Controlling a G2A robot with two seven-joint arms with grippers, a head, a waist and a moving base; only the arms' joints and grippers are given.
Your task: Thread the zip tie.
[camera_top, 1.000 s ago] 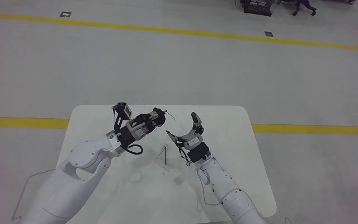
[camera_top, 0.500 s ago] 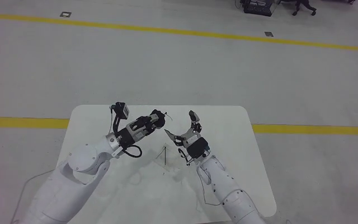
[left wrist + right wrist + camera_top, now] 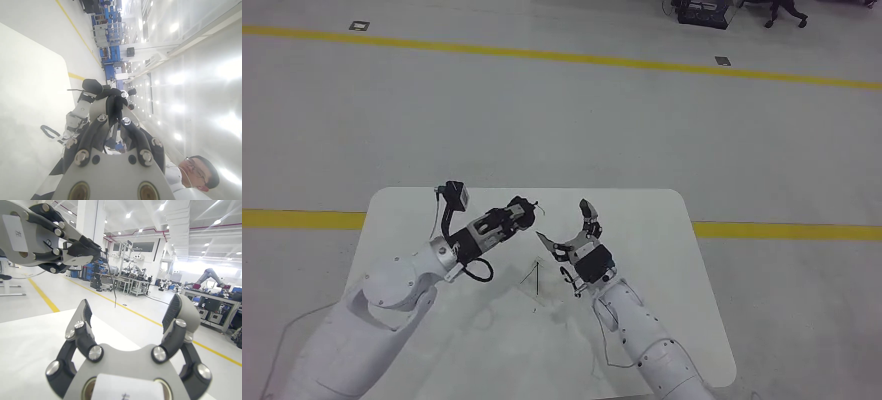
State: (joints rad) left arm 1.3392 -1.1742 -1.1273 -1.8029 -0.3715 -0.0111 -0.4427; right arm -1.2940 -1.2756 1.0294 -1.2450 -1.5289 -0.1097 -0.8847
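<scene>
My left gripper (image 3: 525,211) is held above the middle of the white table (image 3: 662,300), shut on the head end of a thin black zip tie (image 3: 111,279). In the right wrist view the tie hangs down from those fingers (image 3: 88,249) with its pointed end free. In the top view the zip tie (image 3: 538,207) shows as a fine curl at the fingertips. My right gripper (image 3: 130,311) sits close beside and below it, open wide, with the tie's tip just beyond and between its ribbed pads (image 3: 87,311). In the top view the right gripper (image 3: 562,228) faces the left one.
A thin dark line (image 3: 538,272) marks the table under the grippers; I cannot tell whether it is a strip or a shadow. The table's far edge (image 3: 542,190) lies just beyond the grippers, with a yellow floor line (image 3: 782,230) past it.
The right gripper has edged slightly toward the left gripper. The left arm has shifted a little to the left with the tie still held.
</scene>
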